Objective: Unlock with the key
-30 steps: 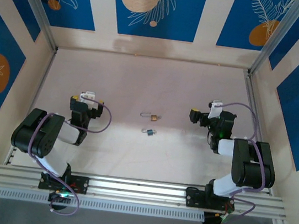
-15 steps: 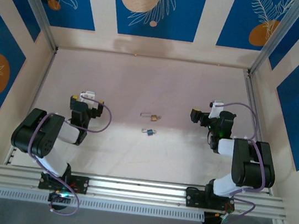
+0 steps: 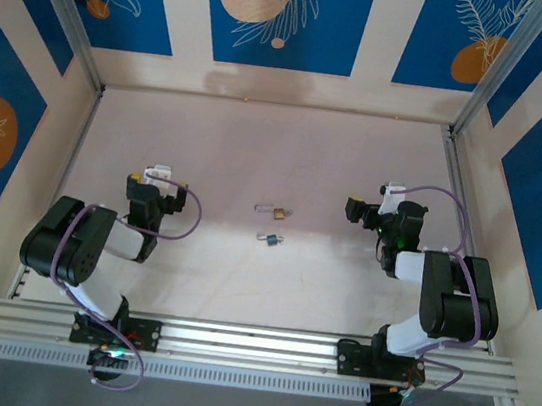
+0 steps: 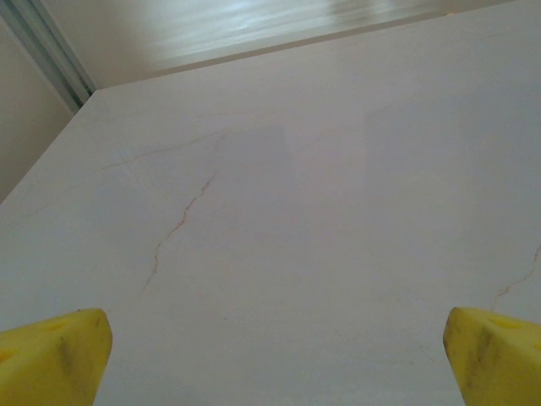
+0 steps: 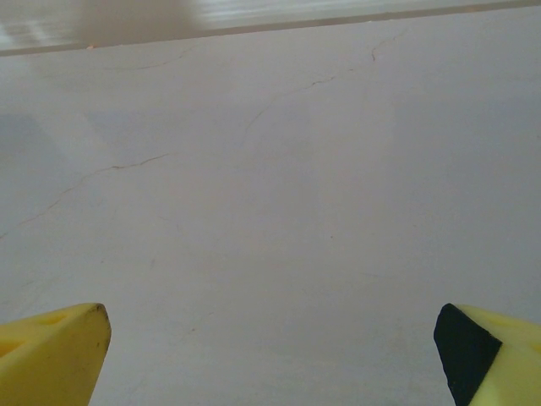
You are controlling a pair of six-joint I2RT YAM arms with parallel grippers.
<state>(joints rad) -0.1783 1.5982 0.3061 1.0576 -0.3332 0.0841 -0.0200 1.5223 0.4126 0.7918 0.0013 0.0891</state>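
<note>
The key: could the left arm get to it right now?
Probably yes: only bare table lies between the open left gripper and the padlocks, and a key sticks out of the far end of each.

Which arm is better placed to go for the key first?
Right, slightly: the right gripper sits a little nearer the key than the left gripper; both are open and empty.

The right claw (image 5: 270, 359) gapes wide over cracked table (image 5: 279, 169).

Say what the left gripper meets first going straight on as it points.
Probably the bare table: the left gripper tilts down toward it, with nothing else in line; depth is unclear.
</note>
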